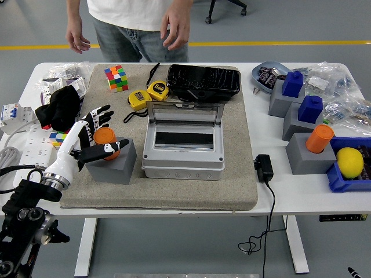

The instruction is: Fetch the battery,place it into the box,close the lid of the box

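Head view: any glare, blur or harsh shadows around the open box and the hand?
Head view: sharp across the table, lighting even and diffuse, shadows soft. Mild reflection on the clear hinged lid of the grey plastic box and sheen on the black glossy tray. The left hand at the orange cylindrical battery shows no motion blur.
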Available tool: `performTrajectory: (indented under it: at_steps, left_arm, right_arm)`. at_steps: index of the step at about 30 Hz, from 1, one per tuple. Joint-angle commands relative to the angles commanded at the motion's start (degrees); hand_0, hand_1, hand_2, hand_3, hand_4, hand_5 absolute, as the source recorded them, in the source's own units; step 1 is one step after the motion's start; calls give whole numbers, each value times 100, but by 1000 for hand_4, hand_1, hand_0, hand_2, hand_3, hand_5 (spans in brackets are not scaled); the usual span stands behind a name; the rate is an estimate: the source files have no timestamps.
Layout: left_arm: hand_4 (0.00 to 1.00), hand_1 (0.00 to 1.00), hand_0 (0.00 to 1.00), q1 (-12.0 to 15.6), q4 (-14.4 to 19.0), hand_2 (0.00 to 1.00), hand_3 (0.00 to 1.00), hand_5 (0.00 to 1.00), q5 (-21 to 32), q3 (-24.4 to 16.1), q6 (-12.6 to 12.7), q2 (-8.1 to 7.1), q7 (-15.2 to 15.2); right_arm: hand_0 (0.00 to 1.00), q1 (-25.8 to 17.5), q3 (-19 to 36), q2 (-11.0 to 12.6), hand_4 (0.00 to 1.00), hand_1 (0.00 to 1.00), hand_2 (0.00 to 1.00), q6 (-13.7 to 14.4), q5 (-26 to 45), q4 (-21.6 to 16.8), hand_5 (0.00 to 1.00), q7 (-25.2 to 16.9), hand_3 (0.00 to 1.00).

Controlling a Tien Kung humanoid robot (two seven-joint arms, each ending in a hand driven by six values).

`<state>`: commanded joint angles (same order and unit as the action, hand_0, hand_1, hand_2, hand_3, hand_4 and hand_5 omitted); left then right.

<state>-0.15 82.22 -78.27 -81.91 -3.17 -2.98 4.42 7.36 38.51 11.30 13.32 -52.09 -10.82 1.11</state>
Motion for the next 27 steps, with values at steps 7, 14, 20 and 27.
performTrajectory:
  at_steps: [7,14,20,27]
  left_arm:
    - [998,762,749,-15,-39,628,638,89,286,80,-13,27,32]
    - [998,728,716,-19,-111,588,590,90,408,174,17,38,61]
    - [998,700,687,-42,-199,563,552,72,457,255,53,50,79]
    - [998,693,681,-81,-353,533,521,44,817,306,51,80,94]
  right_arm:
    - [998,6,-43,-1,998,839,760,2,49,5,998,-17,816]
    - [998,33,-43,15,998,839,760,2,55,-2,998,-48,814]
    - [998,21,-86,14,998,840,760,5,90,3,998,-56,813]
    - [986,25,-92,22,998,840,760,0,92,-4,998,-59,811]
